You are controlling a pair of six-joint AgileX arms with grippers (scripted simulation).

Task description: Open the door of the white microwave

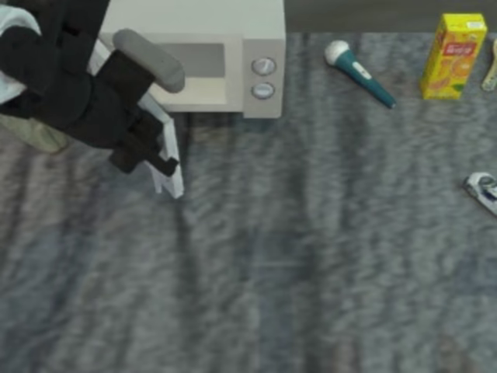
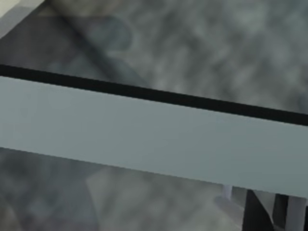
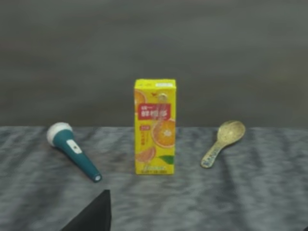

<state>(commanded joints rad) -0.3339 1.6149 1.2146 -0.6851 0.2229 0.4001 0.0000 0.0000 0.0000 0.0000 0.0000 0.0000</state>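
The white microwave [image 1: 194, 23] stands at the back left of the table, its two silver knobs [image 1: 264, 78] on the right of its front. Its door [image 1: 172, 177] is swung out toward the table's front, seen edge-on as a narrow white strip. My left gripper [image 1: 159, 159] sits at the door's free edge, shut on the handle. In the left wrist view the door's edge [image 2: 154, 134] fills the picture as a broad pale band, with dark fingers [image 2: 257, 214] at its lower side. My right gripper [image 3: 202, 224] is out of the top view, parked and open.
Back right of the table holds a teal microphone [image 1: 359, 72], a yellow juice carton [image 1: 453, 56] and a spoon [image 1: 491, 66]. A small white toy car [image 1: 483, 189] lies at the right edge. A beige object [image 1: 39, 136] sits under my left arm.
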